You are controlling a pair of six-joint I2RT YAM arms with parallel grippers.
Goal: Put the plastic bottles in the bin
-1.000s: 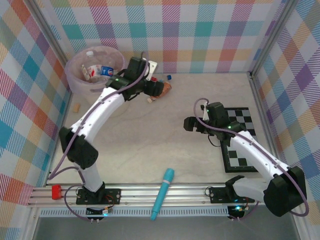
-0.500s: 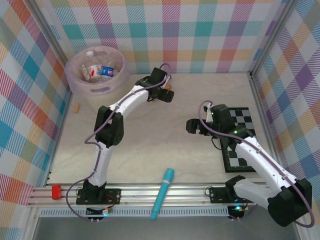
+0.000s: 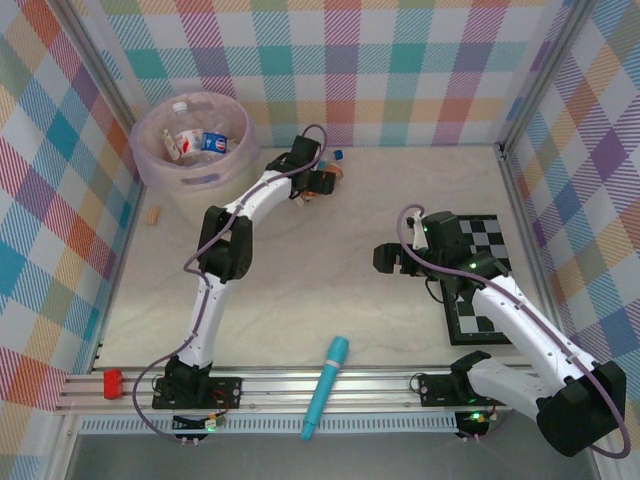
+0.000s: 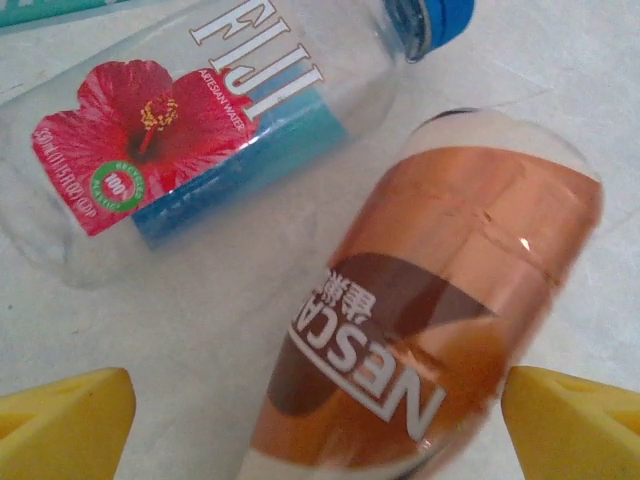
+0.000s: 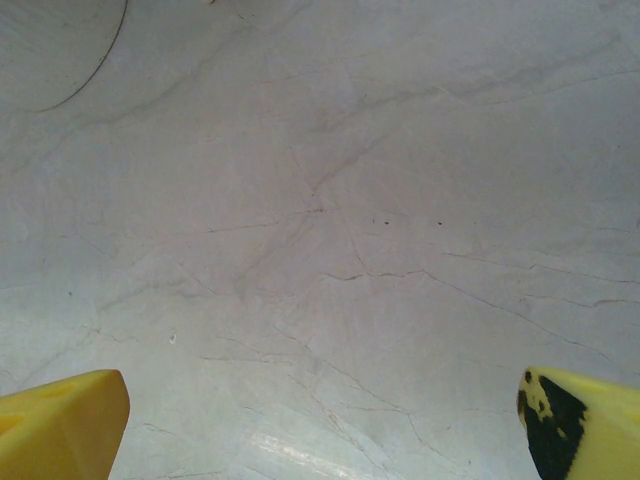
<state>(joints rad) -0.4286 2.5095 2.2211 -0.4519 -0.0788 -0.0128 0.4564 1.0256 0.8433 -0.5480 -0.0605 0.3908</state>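
Note:
A brown Nescafe bottle point(image 4: 430, 300) lies on the table between the yellow fingers point(image 4: 62, 420) of my open left gripper point(image 4: 320, 430), not clamped. Beside it lies a clear Fiji bottle point(image 4: 200, 130) with a red flower label and a blue cap point(image 4: 435, 15). From above, the left gripper point(image 3: 311, 178) is at the back of the table, right of the pale pink bin point(image 3: 160, 165), over the brown bottle point(image 3: 324, 181). The bin holds a few bottles point(image 3: 200, 141). My right gripper point(image 3: 386, 258) point(image 5: 320, 425) hangs open over bare table.
A chequered board point(image 3: 478, 300) lies under the right arm at the right. A long teal cylinder point(image 3: 327, 385) rests on the front rail. A small tan piece point(image 3: 152, 214) sits by the left wall. Checked walls close in the table.
The left arm has reached down; its gripper is now low over the bottles. The right gripper barely moved.

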